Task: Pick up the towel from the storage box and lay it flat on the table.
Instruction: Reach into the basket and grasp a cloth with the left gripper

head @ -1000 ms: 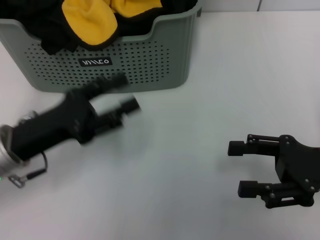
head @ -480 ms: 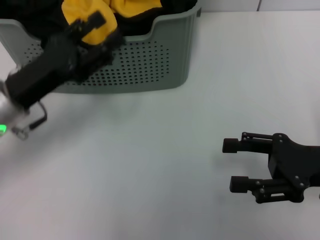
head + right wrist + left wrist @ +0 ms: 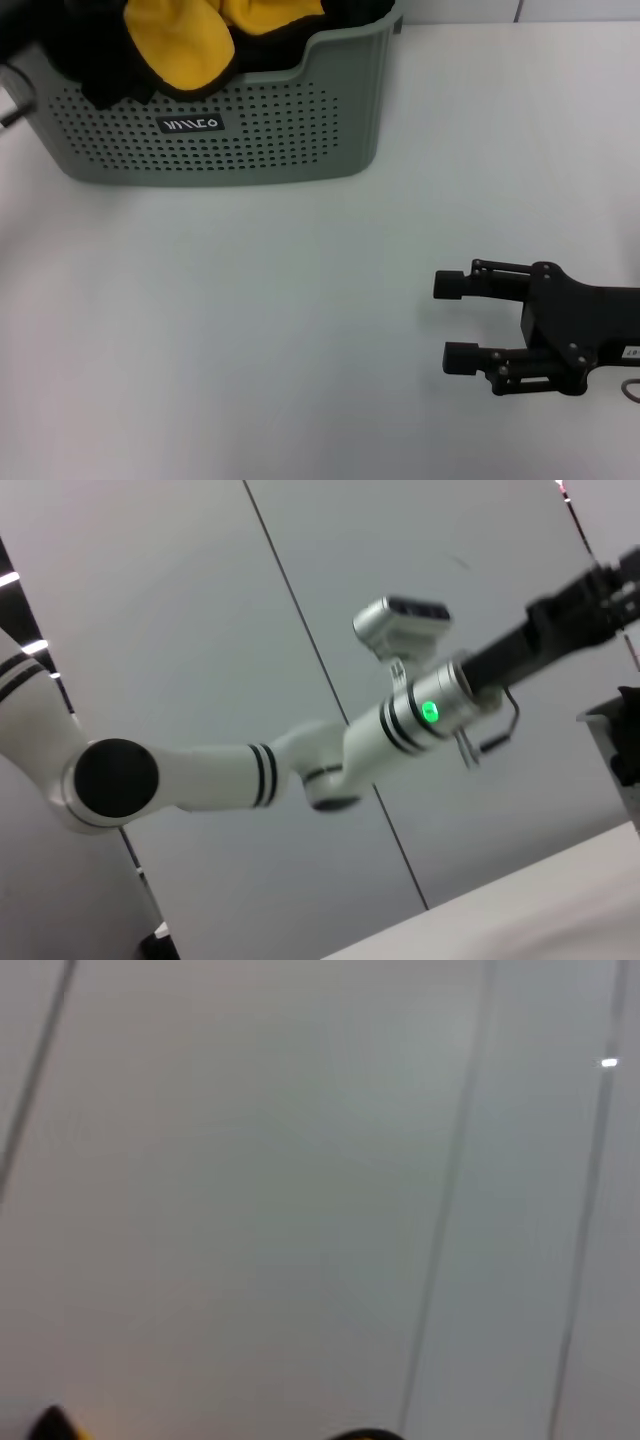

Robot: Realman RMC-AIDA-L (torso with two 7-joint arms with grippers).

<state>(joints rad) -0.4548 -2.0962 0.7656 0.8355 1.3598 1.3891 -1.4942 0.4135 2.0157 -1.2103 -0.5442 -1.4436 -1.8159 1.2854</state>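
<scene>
Towel (image 3: 180, 45) sits bunched in the storage box (image 3: 290, 130) at upper left of the head view, yellow face up, tangled with black cloths (image 3: 105, 70), its lower edge draped over the dipped rim. Left gripper (image 3: 12, 40) has swung fast: a second ago it was in the air over the table (image 3: 300, 330) in front of the box, half a second ago it was crossing the box front, and now only a dark sliver shows at the upper left edge, above or behind the box's corner. Can't tell whether its fingers are spread or closed. Left wrist view shows mostly blank wall panels, with a scrap of yellow at the bottom edge. Right gripper (image 3: 455, 320) hangs over the table at lower right, jaws spread and empty, and has crept slightly left. My read: left arm is lining up to reach into the box from above; no grasp yet, the pick is just starting. Risk is grabbing a black cloth along with the towel.
</scene>
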